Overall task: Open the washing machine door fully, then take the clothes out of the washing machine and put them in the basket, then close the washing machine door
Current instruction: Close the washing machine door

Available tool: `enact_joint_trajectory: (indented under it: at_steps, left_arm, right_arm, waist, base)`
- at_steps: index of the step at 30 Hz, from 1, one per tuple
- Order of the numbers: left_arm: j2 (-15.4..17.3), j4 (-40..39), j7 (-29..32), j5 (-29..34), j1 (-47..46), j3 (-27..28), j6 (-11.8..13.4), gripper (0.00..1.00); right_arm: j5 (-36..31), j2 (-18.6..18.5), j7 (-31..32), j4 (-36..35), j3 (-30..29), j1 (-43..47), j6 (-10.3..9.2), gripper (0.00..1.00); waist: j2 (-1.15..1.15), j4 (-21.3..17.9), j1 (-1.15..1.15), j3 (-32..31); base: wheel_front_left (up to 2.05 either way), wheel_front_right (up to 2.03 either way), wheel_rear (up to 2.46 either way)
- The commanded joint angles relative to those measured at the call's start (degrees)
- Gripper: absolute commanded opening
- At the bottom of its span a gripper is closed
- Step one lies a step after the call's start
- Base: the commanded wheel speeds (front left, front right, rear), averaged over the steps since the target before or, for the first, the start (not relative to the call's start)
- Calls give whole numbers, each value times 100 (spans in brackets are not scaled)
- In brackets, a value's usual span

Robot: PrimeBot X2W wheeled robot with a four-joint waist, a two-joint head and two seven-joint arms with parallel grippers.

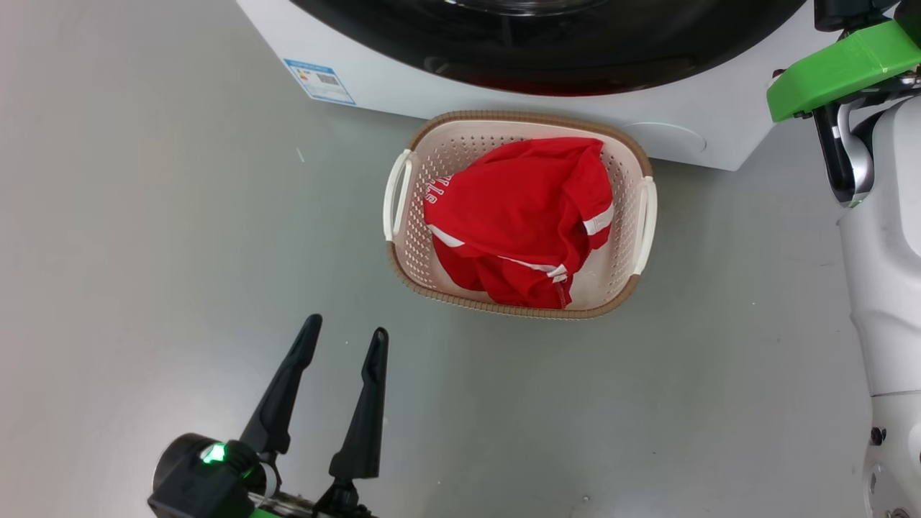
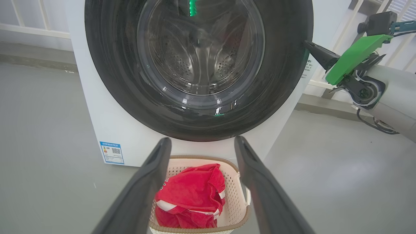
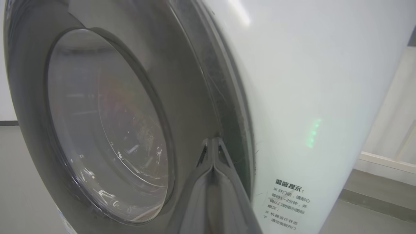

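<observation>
**Closing the door: contact at the rim.** The washing machine door (image 1: 547,50) lies against the front of the washing machine (image 1: 691,133), shut or very nearly so; we cannot tell whether the latch has caught. The clothes (image 1: 518,216) form a red heap with white trim inside the basket (image 1: 414,252). The basket stands on the floor (image 1: 144,288) just in front of the machine, below the door. The right claw (image 3: 213,140), fingers pressed together and holding nothing, meets the door's right rim at the seam with the cabinet. The left claw (image 1: 346,327) hangs spread and empty on the near side of the basket, apart from it.

We judge closing the door to be the step in hand. To do it well, we would push squarely on the rim, straight toward the cabinet, until the seam closes evenly all round. The tips should be kept from sliding into the seam, and the left arm kept clear of the basket.

The head view supplies the basket's whole outline and its load. The left wrist view adds the door face-on, with the steel drum (image 2: 182,65) behind the glass and no red visible in it. The right wrist view adds the seam itself and the contact on it.
</observation>
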Motion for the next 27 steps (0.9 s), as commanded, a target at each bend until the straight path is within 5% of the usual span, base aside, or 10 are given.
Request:
enact_joint_trajectory:
  at_steps: [1, 13, 15, 16, 19, 21, 23, 24, 27]
  left_arm:
    - [84, -114, -52, -20, -88, 180, -11, 100]
    - [98, -110, -40, -135, -42, 261, 51, 100]
    - [101, -114, -40, -135, -38, 269, 61, 100]
    - [98, -137, -41, -143, -26, 304, 94, 100]
    - [87, -166, -42, -173, -3, 339, 109, 100]
    - [91, -160, -43, -172, 13, 360, 125, 100]
    - [95, -155, -43, -169, 18, 370, 132, 100]
    - [94, -144, -44, -172, 35, 387, 138, 100]
    - [98, -122, -45, -162, 56, 402, 149, 100]
  right_arm:
    - [27, 74, 13, -152, 76, -110, -31, 0]
    - [271, 288, 13, -604, 532, 799, -31, 2]
    - [296, 299, 13, -668, 578, 898, -31, 11]
    - [339, 320, 13, -807, 661, 1094, -31, 36]
    - [384, 344, 13, -1034, 756, 1410, -31, 49]
    - [394, 354, 13, -1181, 820, 1659, -31, 78]
    - [395, 358, 13, -1248, 853, 1790, -31, 86]
    - [408, 366, 13, -1369, 916, 2060, -31, 100]
    - [435, 373, 13, -1486, 924, 2325, -31, 100]
  waist:
    - [0, -28, 0, -19]
    - [0, -390, 0, -281]
    - [0, -432, 0, -306]
    - [0, -524, 0, -337]
    - [0, -652, 0, -402]
    - [0, -733, 0, -459]
    - [0, -778, 0, -486]
    - [0, -873, 0, -549]
    - [0, -966, 0, -630]
  base:
    - [0, 0, 0]
    - [0, 0, 0]
    - [0, 0, 0]
    - [0, 0, 0]
    - [0, 0, 0]
    - [0, 0, 0]
    - [0, 0, 0]
    - [0, 0, 0]
    - [0, 0, 0]
